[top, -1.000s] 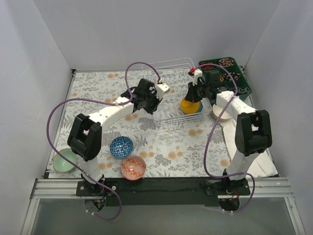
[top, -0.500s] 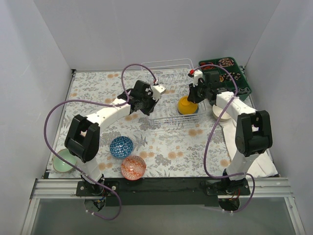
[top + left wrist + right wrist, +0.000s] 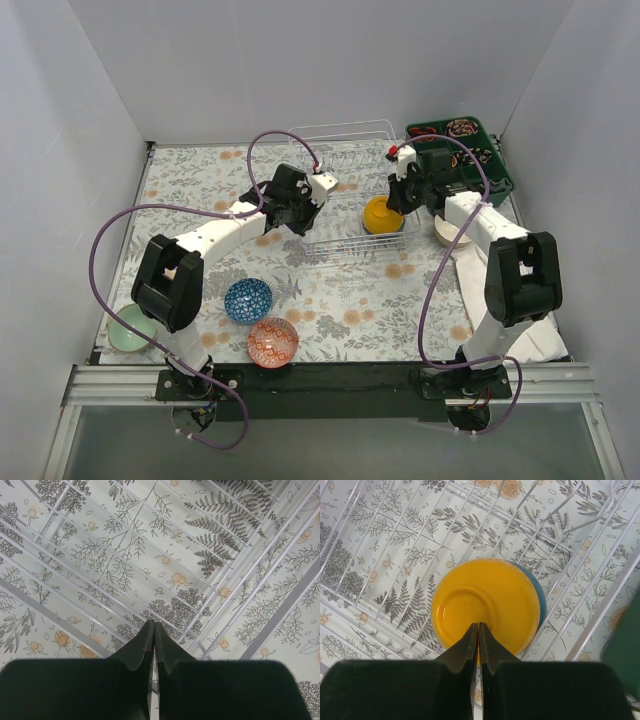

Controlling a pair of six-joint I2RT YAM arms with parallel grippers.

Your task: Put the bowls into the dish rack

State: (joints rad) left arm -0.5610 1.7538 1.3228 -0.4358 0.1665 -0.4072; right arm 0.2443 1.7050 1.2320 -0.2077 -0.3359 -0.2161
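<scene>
The white wire dish rack (image 3: 335, 244) stands at the middle back of the table. In its right end an orange-yellow bowl (image 3: 383, 214) is tipped up on edge, with a plain blue bowl (image 3: 539, 597) just behind it. My right gripper (image 3: 478, 625) is shut and empty just above the yellow bowl. My left gripper (image 3: 154, 622) is shut on the rack's rim (image 3: 235, 605) at its near left corner. A blue-patterned bowl (image 3: 248, 299), a red-and-white bowl (image 3: 273, 341) and a mint green bowl (image 3: 128, 328) sit at the front left. The cream bowl (image 3: 450, 233) lies partly under my right arm.
A dark green tray (image 3: 492, 165) of small items stands at the back right, close behind my right wrist. A white cloth (image 3: 535, 335) lies along the right edge. White walls enclose the table on three sides.
My right gripper has moved a little right. The rack's near edge has shifted left, and my left gripper has moved slightly left with it.
</scene>
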